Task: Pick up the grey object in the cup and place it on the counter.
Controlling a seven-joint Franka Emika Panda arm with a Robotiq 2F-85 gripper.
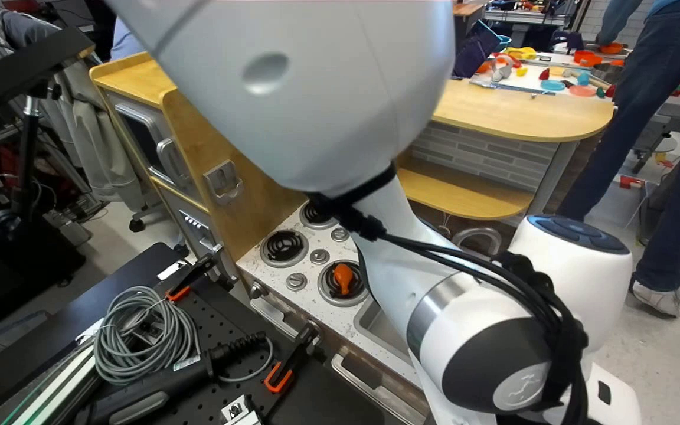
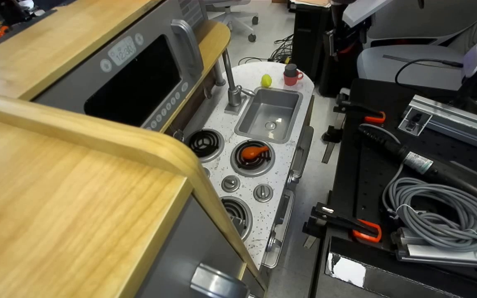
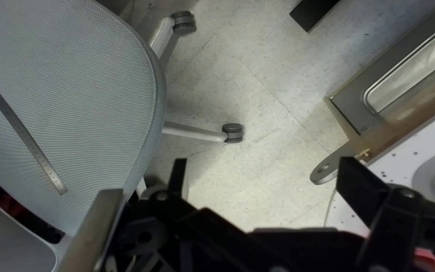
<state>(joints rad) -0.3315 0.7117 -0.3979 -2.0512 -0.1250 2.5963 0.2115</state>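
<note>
My gripper (image 3: pixel 264 168) stands spread in the wrist view, the red cup (image 3: pixel 429 260) partly behind one finger (image 3: pixel 356 181). In an exterior view the grey cylinder (image 2: pixel 291 69) sits in that cup on the counter (image 2: pixel 263 219); in an exterior view my arm (image 1: pixel 417 277) hides both.

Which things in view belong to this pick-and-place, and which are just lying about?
Job:
grey object
red cup holding it
white speckled countertop, the place target
gripper, open

Lying about:
yellow lemon-shaped toy
orange drumstick-shaped toy
coiled grey cable
metal ruler
</note>
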